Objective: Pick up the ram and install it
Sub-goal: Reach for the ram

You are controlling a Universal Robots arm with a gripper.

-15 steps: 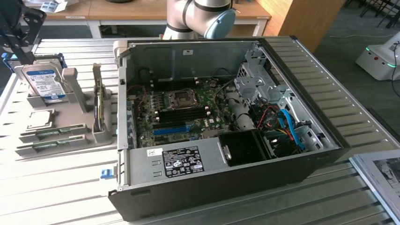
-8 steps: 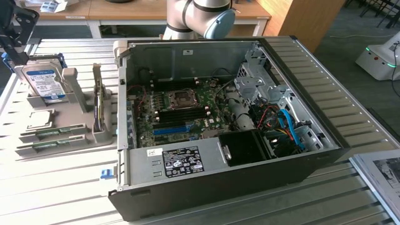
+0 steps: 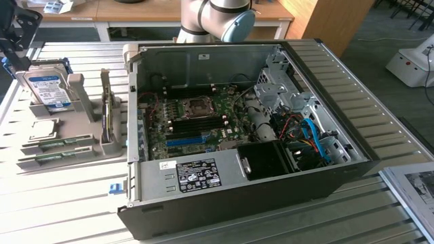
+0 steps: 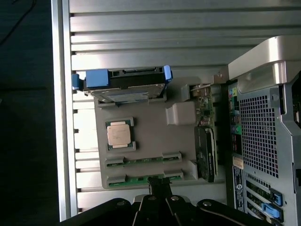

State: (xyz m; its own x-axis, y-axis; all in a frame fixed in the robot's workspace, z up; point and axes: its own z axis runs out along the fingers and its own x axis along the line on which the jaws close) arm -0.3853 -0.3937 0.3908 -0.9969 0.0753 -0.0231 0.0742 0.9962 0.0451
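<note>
The ram (image 4: 134, 180), a long thin green stick, lies in the outermost slot of the grey plastic holder (image 4: 150, 127) on the slatted metal worktop (image 3: 68, 203). A second green stick (image 4: 143, 160) lies just beside it. The jaws are shut and empty, their tips lined up over the ram. A square silver processor chip (image 4: 117, 135), a blue-labelled hard drive (image 3: 48, 91) and an upright dark card (image 4: 205, 153) share the holder, beside the open black computer case (image 3: 237, 203).

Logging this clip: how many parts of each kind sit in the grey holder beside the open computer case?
hard drive: 1
processor chip: 1
ram sticks: 2
upright card: 1
Total: 5
</note>
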